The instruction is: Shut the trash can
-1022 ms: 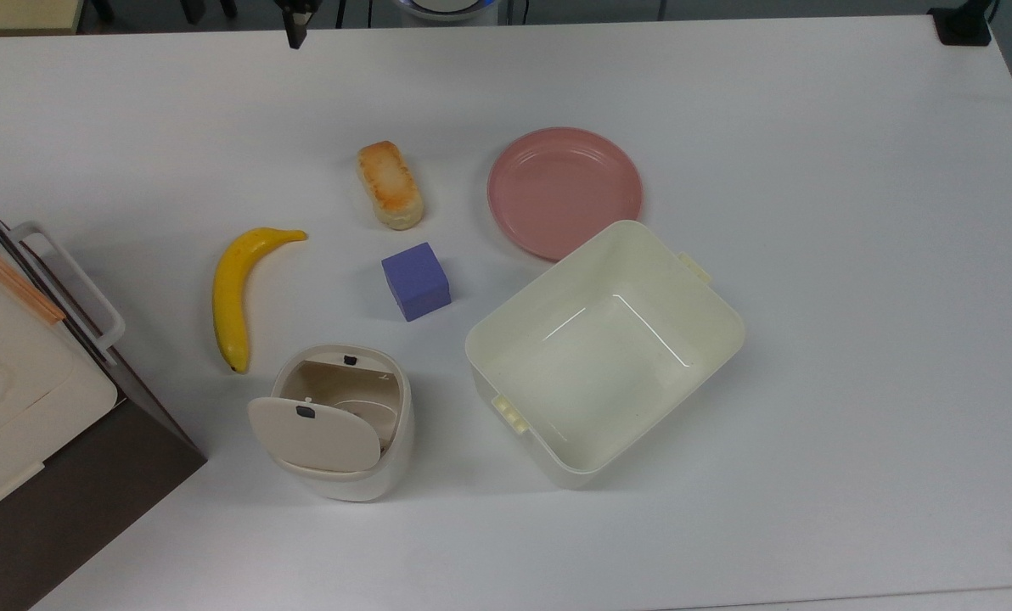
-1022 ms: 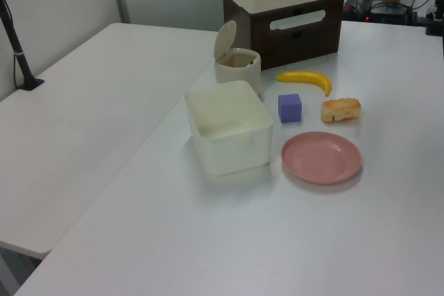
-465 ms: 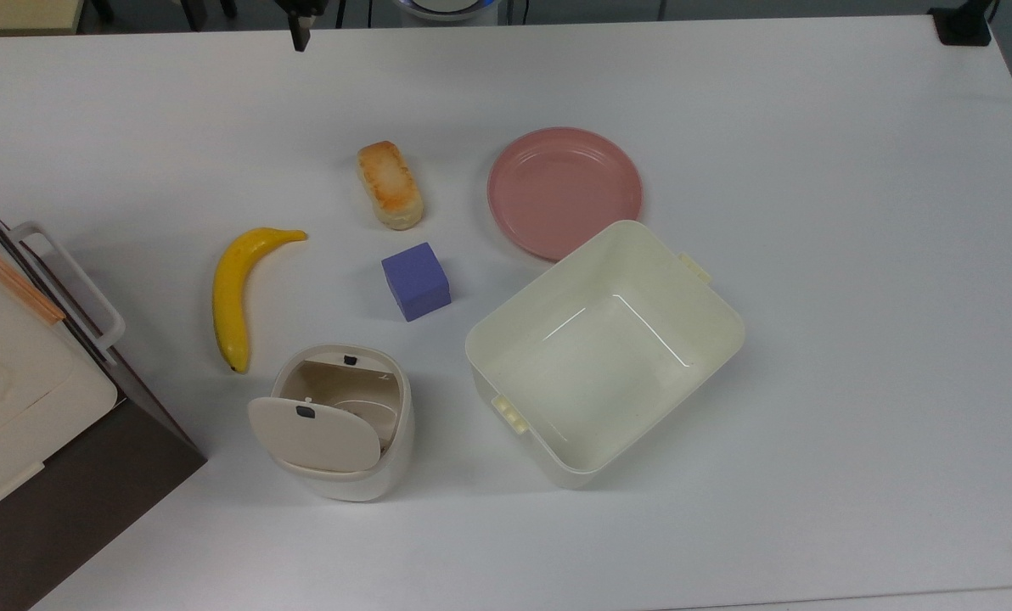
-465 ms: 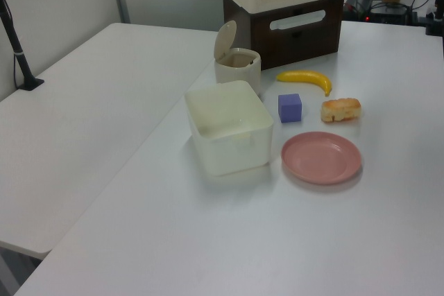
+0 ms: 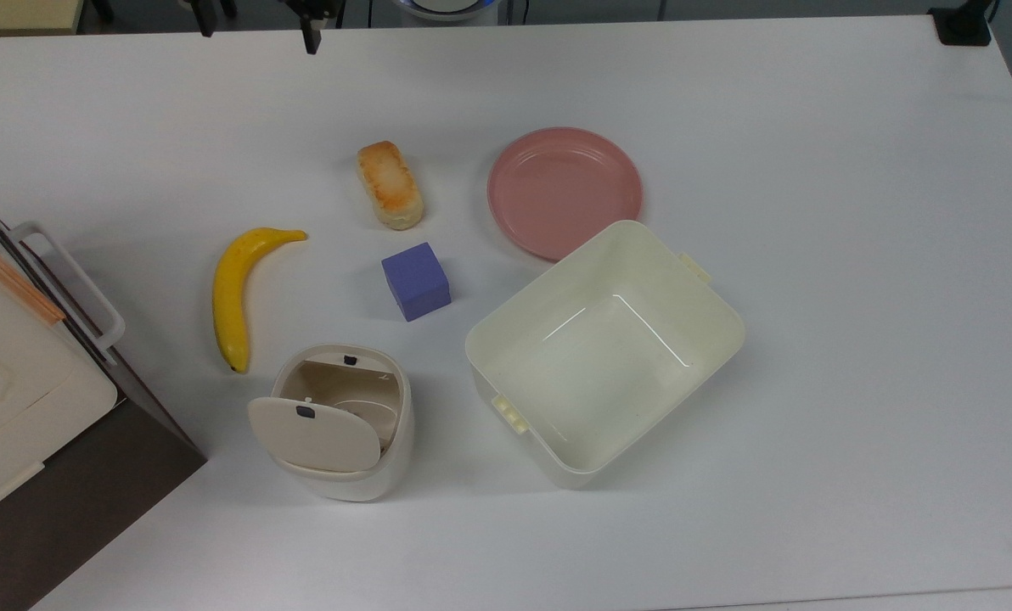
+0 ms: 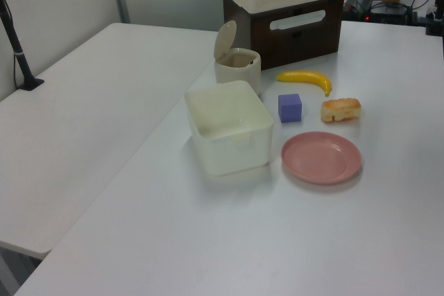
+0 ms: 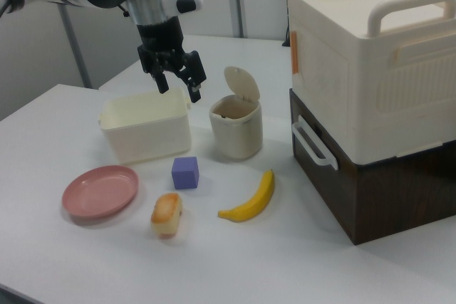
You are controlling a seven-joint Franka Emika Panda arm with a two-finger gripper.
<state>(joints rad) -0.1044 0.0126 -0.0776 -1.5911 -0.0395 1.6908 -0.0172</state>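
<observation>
The trash can point(image 5: 362, 475) is a small cream-beige bin at the top view's lower left, near the table's front. Its hinged lid point(image 5: 313, 434) stands raised and tilted back, with a small dark button on it, and the tan inside shows. In the left view the trash can point(image 6: 238, 68) sits before the brown box, lid point(image 6: 224, 38) up. In the right view my gripper point(image 7: 178, 89) hangs open and empty in the air, above and to the left of the trash can point(image 7: 235, 133). Two fingertips poke in at the top view's upper edge.
Around the bin lie a banana point(image 5: 233, 293), a purple cube point(image 5: 416, 281), a piece of bread point(image 5: 390, 185), a pink plate point(image 5: 564, 192) and a large lidless cream tub point(image 5: 506, 339). A cream case on a dark brown box point(image 7: 356, 176) stands close beside the bin.
The fingertips at the top view's upper edge have shifted slightly to the right. The trash can's lid and the other objects have not moved.
</observation>
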